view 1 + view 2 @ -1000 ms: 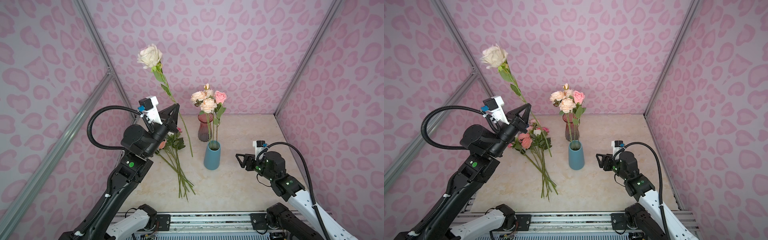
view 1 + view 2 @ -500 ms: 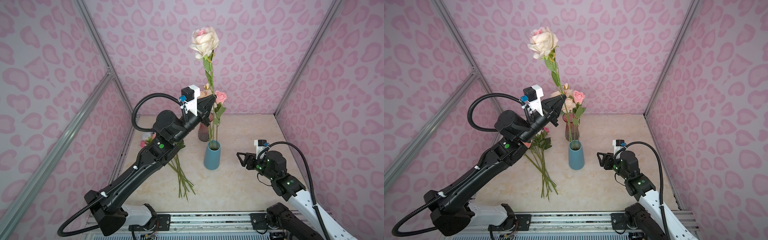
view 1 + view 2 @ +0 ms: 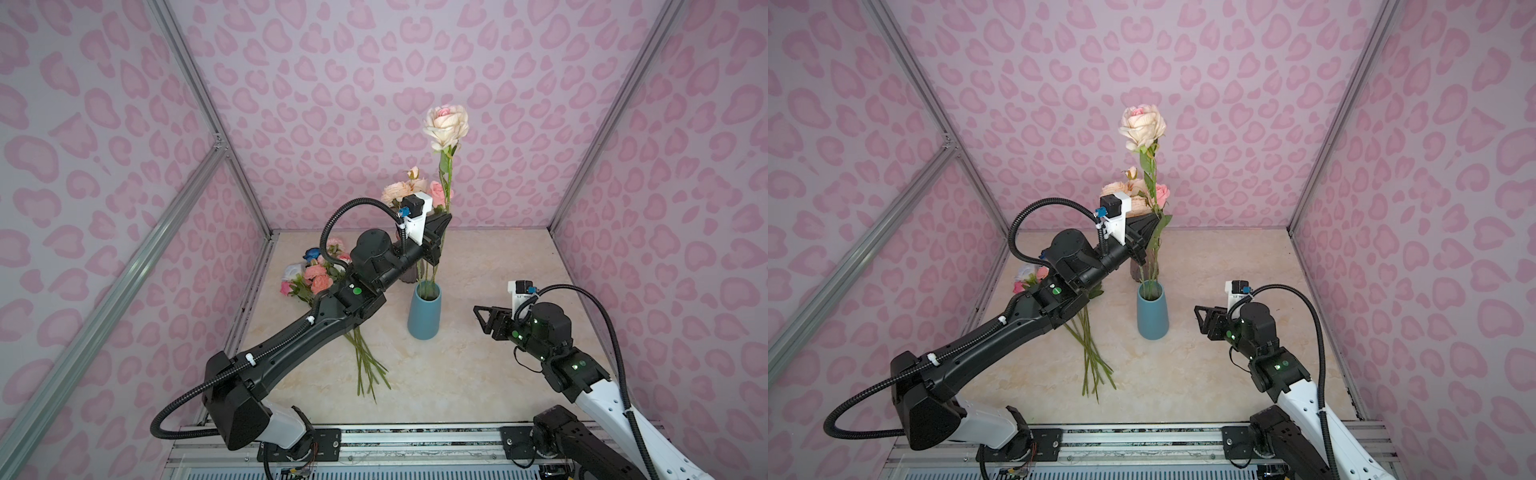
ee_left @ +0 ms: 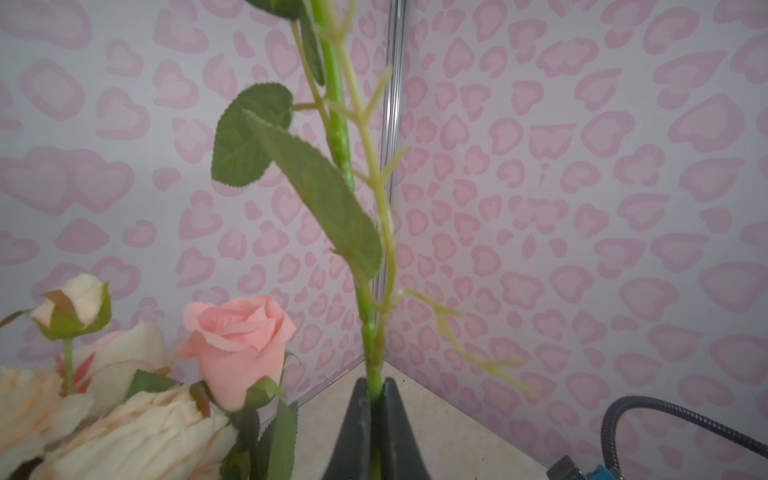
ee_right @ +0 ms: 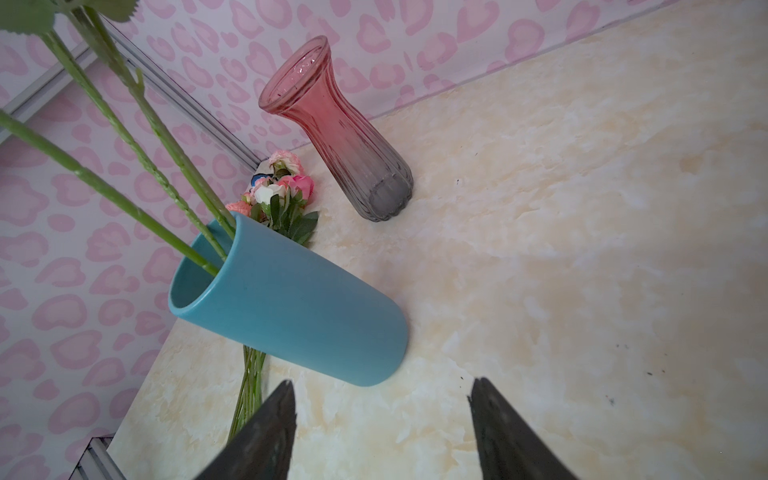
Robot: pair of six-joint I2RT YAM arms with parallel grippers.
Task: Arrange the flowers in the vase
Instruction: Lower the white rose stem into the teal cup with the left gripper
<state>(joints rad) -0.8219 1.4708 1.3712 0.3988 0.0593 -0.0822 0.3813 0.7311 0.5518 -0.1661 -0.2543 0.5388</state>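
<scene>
left gripper (image 3: 441, 222), clamped on the cream rose (image 3: 446, 126) stem, has swung from the flower pile (image 3: 318, 276) to above the blue vase (image 3: 424, 318), stem tip seemingly at its mouth (hard to confirm), so insertion's next; right gripper (image 3: 481, 319) idles nearby, fingers apart.

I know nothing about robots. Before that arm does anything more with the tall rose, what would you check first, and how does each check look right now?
1. Grip on rose: ok; left end effector is shut on its stem.
2. Rose upright above blue vase: ok.
3. Rose's lower end inside the blue vase mouth: cannot tell; several stems meet there.
4. Blue vase standing upright: ok.
5. Right end effector out of the way: ok; open, empty, beside the blue vase.
6. All flowers placed: not ok; a bunch lies on the table.
</scene>
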